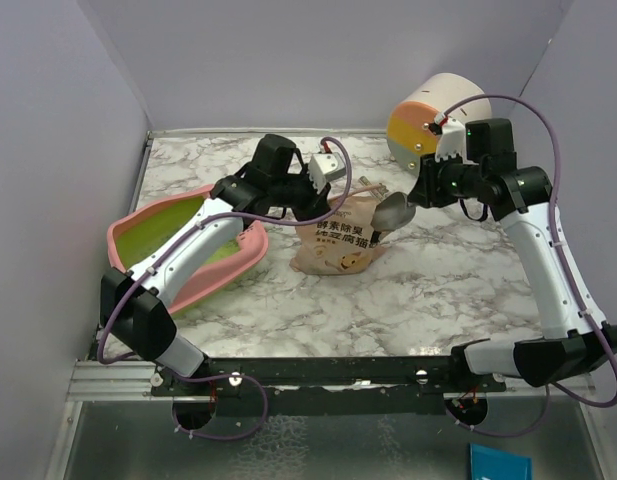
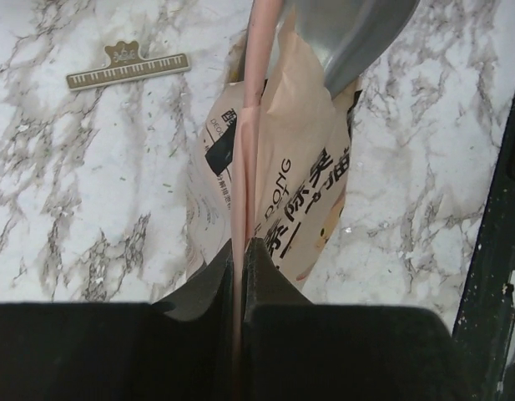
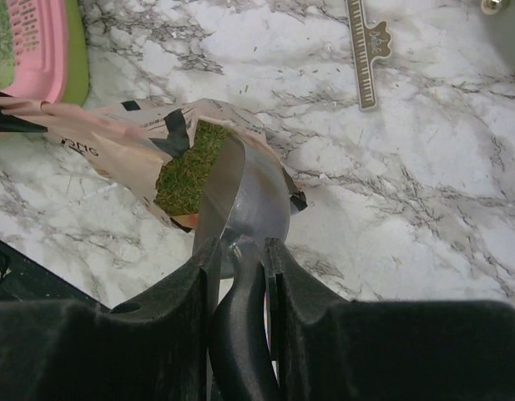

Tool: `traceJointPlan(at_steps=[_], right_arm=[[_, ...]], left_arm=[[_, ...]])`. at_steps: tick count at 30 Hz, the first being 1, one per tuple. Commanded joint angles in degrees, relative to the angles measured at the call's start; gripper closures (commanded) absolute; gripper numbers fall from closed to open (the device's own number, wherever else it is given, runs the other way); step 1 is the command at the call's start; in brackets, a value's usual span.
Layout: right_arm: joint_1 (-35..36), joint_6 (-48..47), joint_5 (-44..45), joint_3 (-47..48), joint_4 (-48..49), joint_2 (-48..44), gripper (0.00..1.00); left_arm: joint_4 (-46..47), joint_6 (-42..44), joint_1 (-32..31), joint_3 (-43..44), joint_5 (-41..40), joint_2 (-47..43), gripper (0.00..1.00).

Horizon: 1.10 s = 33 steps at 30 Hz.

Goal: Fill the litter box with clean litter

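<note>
Pouch pinched at its rim, scoop nosing into the open mouth.

The left hand [image 2: 242, 247] is pressed together on the pink upper edge of the tan pouch [image 2: 303, 192], which sits near the middle of the marble bench [image 1: 438, 290]. In the top view the pouch's long axis runs from its base on the near side up to its mouth on the far side. The right hand [image 3: 240, 251] is clamped on the dark handle of the grey metal scoop [image 3: 250, 200], whose bowl points left into that mouth and toward the greenish clean litter [image 3: 186, 174] inside. The litter box [image 1: 123, 235] lies on the bench's left side, just beside the pouch and partly under the left arm. A tan clip [image 3: 367, 50] lies apart on the bench.
</note>
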Motion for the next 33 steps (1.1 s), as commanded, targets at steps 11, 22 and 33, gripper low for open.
traceJointPlan(at_steps=[11,22,33], right_arm=[[1.1,0.2,-5.4,-5.8,10.7,3.6,0.99],[6.1,1.1,1.7,-9.2,11.5,7.3,0.99],[9.2,2.0,11.5,-13.7,14.7,9.8,0.99]], left_arm=[[27.4,-2.5,-3.0,-12.2,-10.9,-10.4,1.0],[36.7,-0.1,-5.3,-18.6,-9.6,-12.6,1.0],[47.0,-1.1,-7.8,-29.4,-14.8,-18.1,1.0]])
